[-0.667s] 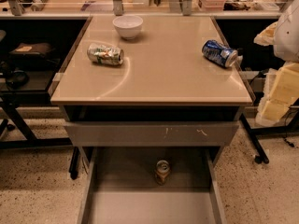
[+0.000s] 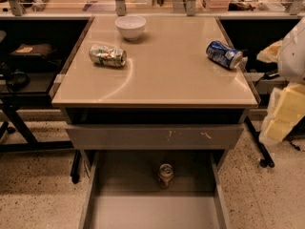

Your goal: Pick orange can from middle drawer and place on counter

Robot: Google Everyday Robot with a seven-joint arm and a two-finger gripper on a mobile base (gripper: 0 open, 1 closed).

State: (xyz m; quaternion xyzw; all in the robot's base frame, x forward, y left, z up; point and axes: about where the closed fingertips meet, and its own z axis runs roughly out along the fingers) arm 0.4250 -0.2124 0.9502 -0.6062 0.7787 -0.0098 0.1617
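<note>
The orange can (image 2: 166, 175) stood upright near the back of the open middle drawer (image 2: 143, 209), below the table's front edge. On the table (image 2: 167, 75), a crushed green-white can (image 2: 107, 55) lay near the left edge, a blue can (image 2: 224, 54) at the right edge, and a white bowl (image 2: 130, 26) by the back edge. The pincer (image 2: 284, 114) hung beyond the front right corner, spread wide open.

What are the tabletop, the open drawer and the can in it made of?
The counter looks like glossy beige laminate, given its sheen. The middle drawer seems matte grey sheet metal. The orange can is likely aluminium: shiny silver top. The gripper hangs right of the counter.
</note>
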